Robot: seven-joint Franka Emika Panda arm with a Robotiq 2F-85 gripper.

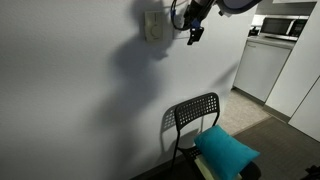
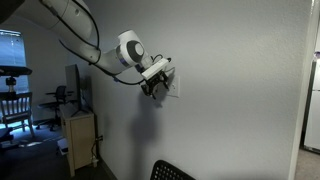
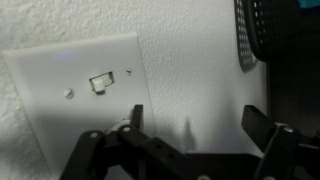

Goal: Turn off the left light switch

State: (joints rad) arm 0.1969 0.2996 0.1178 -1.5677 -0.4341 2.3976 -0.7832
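Observation:
A white square wall plate [image 3: 60, 110] is on the white wall, also seen in both exterior views [image 1: 154, 25] [image 2: 174, 84]. In the wrist view one small white toggle [image 3: 100, 82] shows between two screws. I cannot tell whether it is the left light switch; a second toggle is not visible, and the plate's lower part is hidden behind my gripper. My gripper [image 3: 195, 125] is open and empty, close to the wall, its fingers beside and just past the plate's edge. It shows in both exterior views [image 1: 194, 33] [image 2: 152, 88] near the plate.
A black metal chair [image 1: 195, 115] with a teal cushion [image 1: 225, 150] stands against the wall below the plate. A white counter with a microwave [image 1: 280, 28] is further along. A small cabinet [image 2: 80, 140] and an office chair [image 2: 15, 105] stand in the room behind the arm.

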